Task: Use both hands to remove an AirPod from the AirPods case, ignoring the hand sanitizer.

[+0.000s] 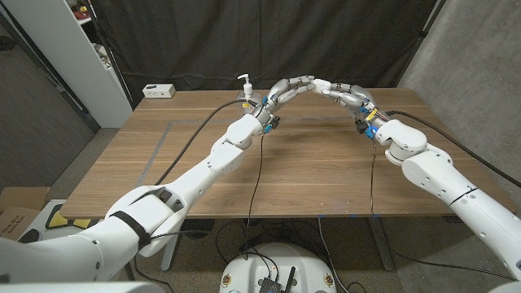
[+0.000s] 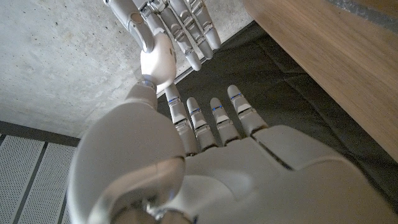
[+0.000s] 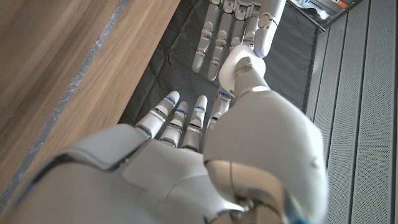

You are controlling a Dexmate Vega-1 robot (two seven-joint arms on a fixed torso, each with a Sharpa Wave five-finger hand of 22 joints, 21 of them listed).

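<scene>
My left hand point(image 1: 286, 88) and right hand point(image 1: 348, 94) are raised over the far middle of the table point(image 1: 269, 171), fingertips meeting. A small white piece point(image 1: 321, 84) shows where they meet; it is the AirPods case. In the left wrist view my left hand point(image 2: 217, 143) reaches with straight fingers toward the right hand's fingers point(image 2: 186, 28). From the right wrist camera my right hand point(image 3: 186, 149) faces the left hand's fingers point(image 3: 227, 34). Each wrist view plainly shows a case. The hand sanitizer point(image 1: 244, 88) stands upright just left of my left hand.
A white box point(image 1: 159, 91) sits on the table's far left corner. Black cables point(image 1: 175, 142) run along both arms over the tabletop. A white shelf point(image 1: 89, 57) stands at the left, and a dark curtain hangs behind the table.
</scene>
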